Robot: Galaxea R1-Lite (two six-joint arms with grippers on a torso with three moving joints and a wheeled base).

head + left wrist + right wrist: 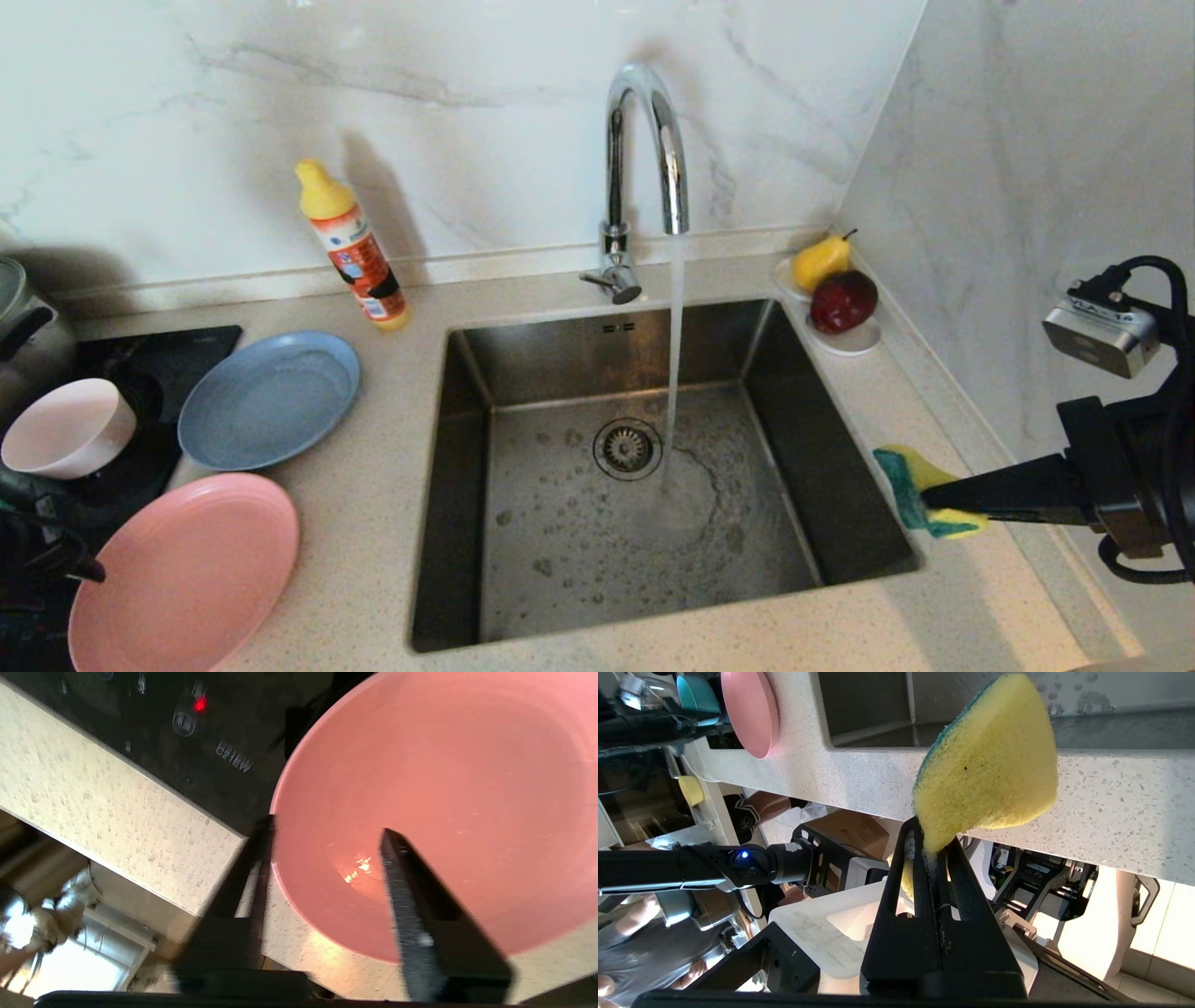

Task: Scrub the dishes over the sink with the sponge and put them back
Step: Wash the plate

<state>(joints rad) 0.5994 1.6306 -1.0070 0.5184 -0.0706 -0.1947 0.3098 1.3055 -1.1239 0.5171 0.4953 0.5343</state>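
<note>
Left pincer [327, 835], fingers spread astride the salmon-pink plate [434, 812] rim: seat deeper before closing. Right pincer [931, 847] pinches the sponge [990, 765].

The right claw [934, 504] is made of matte black material, with two long flat fingers that become narrow toward the tips. Long slots are cut through the fingers near their base, as is seen in the right wrist view. A small silver box [1100, 336] is mounted above the right wrist, and thick black cables [1178, 308] are looped behind it. The left claw [327, 835] is also black, with the same pointed fingers.
</note>
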